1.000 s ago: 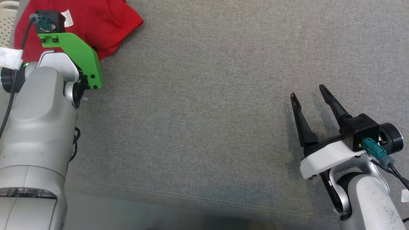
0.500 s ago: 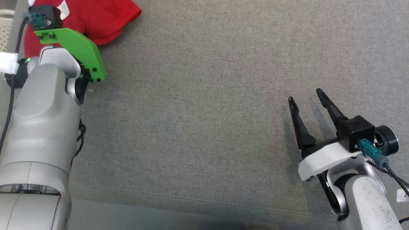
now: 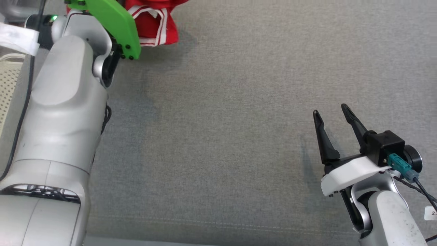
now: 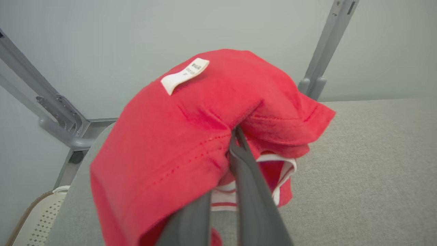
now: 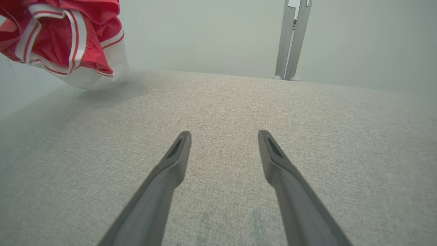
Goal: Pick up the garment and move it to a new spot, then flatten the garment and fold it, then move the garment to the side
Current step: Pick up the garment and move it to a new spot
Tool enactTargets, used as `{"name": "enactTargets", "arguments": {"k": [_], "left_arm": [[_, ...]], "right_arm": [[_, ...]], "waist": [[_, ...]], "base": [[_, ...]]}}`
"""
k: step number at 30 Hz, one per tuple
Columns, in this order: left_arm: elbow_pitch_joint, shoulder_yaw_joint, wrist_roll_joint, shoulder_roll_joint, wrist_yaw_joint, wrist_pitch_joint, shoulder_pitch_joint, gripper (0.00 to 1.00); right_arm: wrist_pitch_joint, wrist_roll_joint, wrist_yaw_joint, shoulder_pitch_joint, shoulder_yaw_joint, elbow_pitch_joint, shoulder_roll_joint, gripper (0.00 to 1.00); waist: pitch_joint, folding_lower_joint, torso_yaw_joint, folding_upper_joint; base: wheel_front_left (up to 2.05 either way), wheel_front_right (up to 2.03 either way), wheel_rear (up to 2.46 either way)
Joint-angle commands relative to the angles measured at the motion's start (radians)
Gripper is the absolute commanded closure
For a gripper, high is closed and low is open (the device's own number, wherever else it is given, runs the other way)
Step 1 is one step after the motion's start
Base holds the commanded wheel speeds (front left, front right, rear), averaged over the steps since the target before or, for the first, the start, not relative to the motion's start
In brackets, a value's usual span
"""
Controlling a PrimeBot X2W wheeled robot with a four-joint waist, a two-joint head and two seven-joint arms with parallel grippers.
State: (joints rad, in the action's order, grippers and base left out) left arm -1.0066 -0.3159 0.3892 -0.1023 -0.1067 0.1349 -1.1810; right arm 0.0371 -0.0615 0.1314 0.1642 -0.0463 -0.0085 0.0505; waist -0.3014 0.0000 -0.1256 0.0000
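The garment is red with white trim and a white label. My left gripper is shut on a fold of it, and the cloth drapes over the fingers. In the head view the garment hangs bunched at the top left, beside my left arm's green bracket; its shadow falls on the grey surface below it. In the right wrist view the garment hangs at the upper left, clear of the surface. My right gripper rests low at the right, open, with nothing between its fingers.
A grey fabric-covered table spreads across the view. A perforated cream basket sits off its left edge. Grey metal frame posts stand behind the table's far edge, against a pale wall.
My left gripper has shut on the garment and lifted it off the table; the cloth now hangs bunched with its white trim showing. The head camera has shifted. The right gripper stays open.
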Motion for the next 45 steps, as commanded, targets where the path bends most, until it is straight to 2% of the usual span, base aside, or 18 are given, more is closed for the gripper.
{"name": "enactTargets", "arguments": {"k": [1,9,14,21,25,31,32,33,34,37,45], "left_arm": [[0.012,-0.005,-0.001,0.006,-0.004,-0.001,-0.008,1.0],[0.142,-0.083,0.049,0.046,-0.019,0.021,0.035,1.0],[0.266,-0.152,0.163,0.051,-0.016,0.035,0.082,1.0],[0.418,-0.291,0.342,0.05,0.075,0.033,0.137,1.0],[0.468,-0.335,0.443,0.049,0.097,0.01,0.154,1.0],[0.366,-0.363,0.441,0.032,0.147,0.01,0.199,1.0],[0.338,-0.367,0.442,0.023,0.152,0.017,0.215,0.94],[0.313,-0.374,0.434,0.013,0.154,0.017,0.229,0.19],[0.288,-0.376,0.434,0.006,0.159,0.014,0.243,0.0],[0.215,-0.38,0.429,-0.005,0.17,-0.003,0.282,0.0],[0.133,-0.367,0.442,-0.013,0.186,-0.051,0.317,0.0]], "right_arm": [[0.008,-0.008,-0.001,-0.005,0.004,0.005,0.001,0.0],[0.046,-0.042,-0.001,0.0,0.0,0.05,0.0,0.0],[0.065,-0.052,-0.001,0.011,0.0,0.063,0.0,0.0],[0.093,-0.068,-0.001,0.031,-0.007,0.081,0.0,0.0],[0.108,-0.076,-0.001,0.041,-0.015,0.094,0.0,0.0],[0.129,-0.09,-0.001,0.049,-0.014,0.11,0.0,0.0],[0.131,-0.088,-0.001,0.05,-0.013,0.113,0.0,0.0],[0.133,-0.087,-0.001,0.052,-0.013,0.115,0.0,0.0],[0.134,-0.087,-0.001,0.053,-0.015,0.117,0.0,0.0],[0.135,-0.088,-0.001,0.057,-0.015,0.123,0.0,0.0],[0.131,-0.078,-0.001,0.057,-0.01,0.132,0.0,0.0]], "waist": [[0.058,0.0,0.062,0.0],[0.109,0.0,0.184,0.0],[0.097,0.0,0.254,0.0],[0.069,0.0,0.339,0.0],[0.045,0.0,0.356,0.0],[0.021,0.0,0.349,0.0],[0.02,0.0,0.344,0.0],[0.018,0.0,0.339,0.0],[0.018,0.0,0.335,0.0],[0.02,0.0,0.322,0.0],[0.048,0.0,0.281,0.0]], "base": [[0.0,0.0,0.0],[0.0,0.0,0.0],[0.0,0.0,0.0],[0.0,0.0,0.0],[0.0,0.0,0.0],[0.0,0.0,0.0],[0.0,0.0,0.0],[0.0,0.0,0.0],[0.0,0.0,0.0],[0.0,0.0,0.0],[0.0,0.0,0.0]]}}
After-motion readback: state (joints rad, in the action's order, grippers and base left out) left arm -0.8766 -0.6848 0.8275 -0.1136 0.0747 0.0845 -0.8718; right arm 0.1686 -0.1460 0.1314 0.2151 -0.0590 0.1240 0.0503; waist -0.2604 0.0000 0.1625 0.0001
